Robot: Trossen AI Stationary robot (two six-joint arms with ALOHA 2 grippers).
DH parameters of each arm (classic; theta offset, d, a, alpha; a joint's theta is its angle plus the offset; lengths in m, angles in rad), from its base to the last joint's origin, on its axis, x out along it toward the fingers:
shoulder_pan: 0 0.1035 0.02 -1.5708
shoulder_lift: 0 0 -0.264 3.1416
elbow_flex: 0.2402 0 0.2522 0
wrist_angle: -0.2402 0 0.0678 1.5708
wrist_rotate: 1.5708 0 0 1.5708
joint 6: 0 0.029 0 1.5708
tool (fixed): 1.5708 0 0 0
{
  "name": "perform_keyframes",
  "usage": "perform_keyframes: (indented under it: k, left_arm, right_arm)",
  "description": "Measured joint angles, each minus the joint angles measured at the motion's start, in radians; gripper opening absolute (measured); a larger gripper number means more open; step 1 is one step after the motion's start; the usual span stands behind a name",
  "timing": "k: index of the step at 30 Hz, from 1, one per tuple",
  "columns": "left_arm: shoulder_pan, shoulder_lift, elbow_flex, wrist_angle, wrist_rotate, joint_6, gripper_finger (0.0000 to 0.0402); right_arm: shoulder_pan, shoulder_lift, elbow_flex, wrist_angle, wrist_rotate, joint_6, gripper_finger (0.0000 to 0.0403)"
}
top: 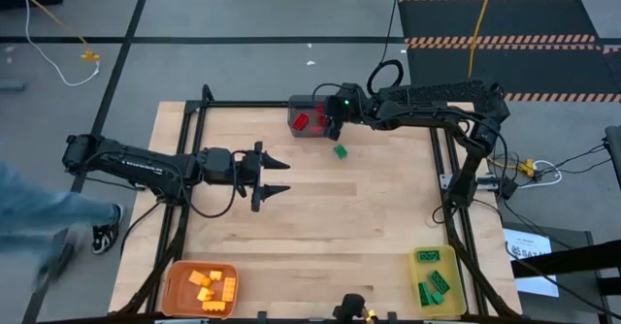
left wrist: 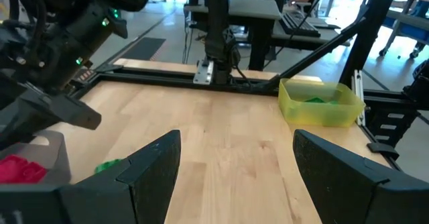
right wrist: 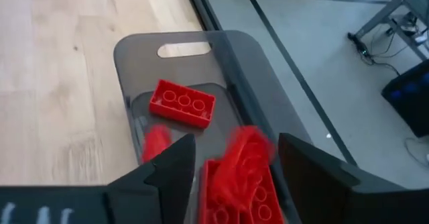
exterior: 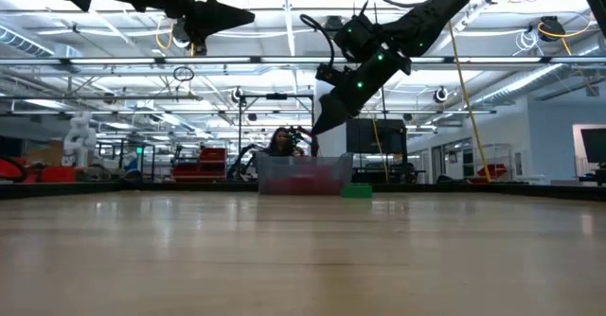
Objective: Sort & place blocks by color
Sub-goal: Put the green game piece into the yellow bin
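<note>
At the near left corner sits the orange bin with yellow blocks in it. The left gripper hangs over bare tabletop, fingers spread wide, gripping nothing. Farther along, the right gripper hovers above the gray bin, released, red blocks lying inside. One green block rests just beside that bin. More green blocks fill the yellow bin at the near right corner.

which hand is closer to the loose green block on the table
Right. The right hand hangs over the gray bin, just beside the green block. The left hand hovers open at mid-table, farther off.
</note>
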Motion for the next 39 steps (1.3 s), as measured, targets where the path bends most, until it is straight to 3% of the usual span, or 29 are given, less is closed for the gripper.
perform_keyframes:
  k: [9,16,20,27,39]
  left_arm:
    - [0.000,0.000,0.000,0.015,0.000,-0.001,0.0285]
    - [0.000,0.000,0.000,0.029,0.000,-0.017,0.0285]
    - [0.000,0.000,0.000,0.033,-0.006,-0.024,0.0285]
    - [0.001,0.000,0.000,0.051,-0.157,-0.022,0.0285]
    - [-0.003,0.000,0.000,-0.045,-0.158,-0.065,0.0285]
  right_arm:
    - [0.002,0.000,0.000,-0.009,0.000,0.141,0.0245]
    - [0.005,0.000,0.000,-0.010,-0.003,0.214,0.0255]
    - [0.019,0.000,0.000,-0.011,-0.003,0.200,0.0256]
    - [0.036,0.000,0.000,-0.002,-0.002,0.165,0.0256]
    - [0.079,-0.006,0.000,0.082,0.003,0.054,0.0256]
